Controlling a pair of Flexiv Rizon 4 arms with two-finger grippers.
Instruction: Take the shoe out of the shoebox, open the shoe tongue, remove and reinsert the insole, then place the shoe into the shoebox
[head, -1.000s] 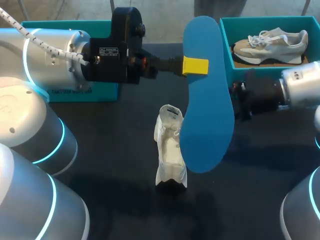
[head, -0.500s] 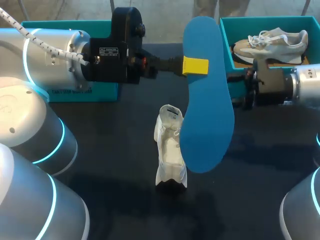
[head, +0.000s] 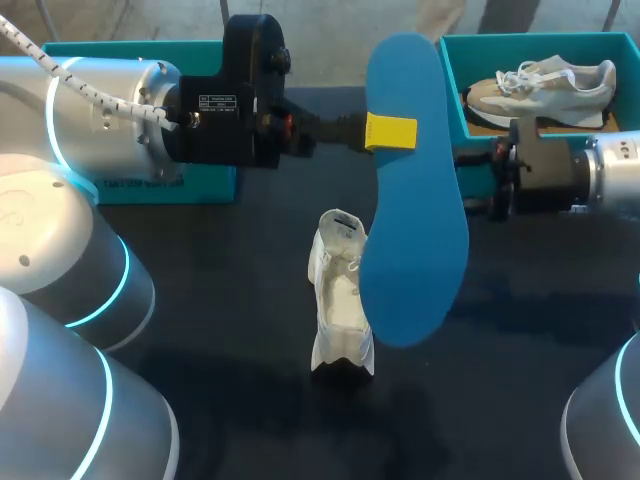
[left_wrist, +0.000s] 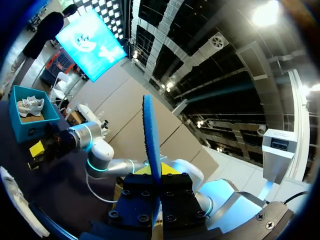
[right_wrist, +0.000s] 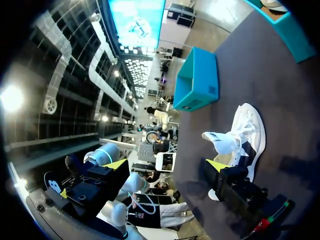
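Note:
My left gripper is shut on a large blue insole and holds it with its broad face to the head camera, in the air above the table's middle. In the left wrist view the insole shows edge-on, rising from between the fingers. A white shoe stands on the dark table under the insole's near end. My right gripper sits just right of the insole, its tips hidden behind it. The right wrist view shows that gripper wide open with nothing between its fingers, and the white shoe beside it.
A teal shoebox at the back right holds a beige shoe. Another teal box stands at the back left, mostly behind my left arm; it also shows ahead of the right gripper as the teal box.
My right arm has risen a little, staying open. The left arm, the insole and the white shoe have kept still.

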